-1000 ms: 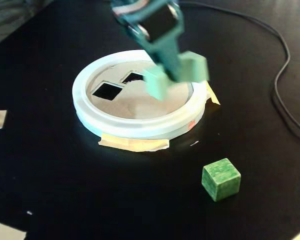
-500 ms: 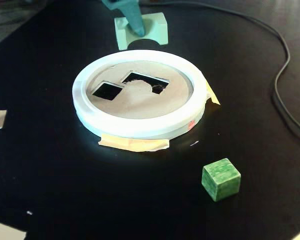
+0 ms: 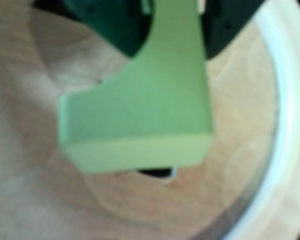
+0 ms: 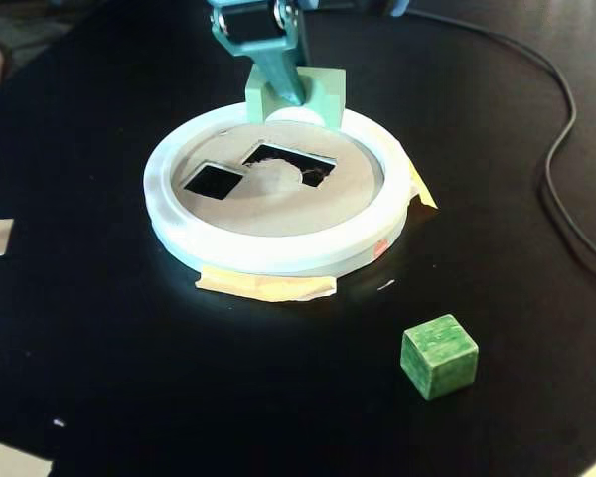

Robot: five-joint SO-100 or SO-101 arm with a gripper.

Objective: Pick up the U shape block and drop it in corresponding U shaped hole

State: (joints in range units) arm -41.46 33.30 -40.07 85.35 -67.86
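Observation:
The pale mint U shape block (image 4: 313, 91) hangs over the far rim of the white-rimmed tan disc (image 4: 278, 253), notch facing down, with my gripper (image 4: 283, 89) shut on it. In the wrist view the block (image 3: 150, 115) fills the middle, clamped between the dark green jaws of the gripper (image 3: 176, 30) at the top. The U shaped hole (image 4: 278, 156) lies just in front of the block in the fixed view. In the wrist view only a dark sliver of the hole (image 3: 155, 173) shows under the block's lower edge.
A smaller square cutout (image 4: 214, 180) sits left of the U hole. A darker green cube (image 4: 438, 356) rests on the black table at front right. A black cable (image 4: 561, 169) runs along the right side. Tape scraps (image 4: 266, 286) stick out under the disc.
The gripper carried the block from above the disc's right half to behind the disc, then back toward the far rim, closer to the U hole. The cube stayed put.

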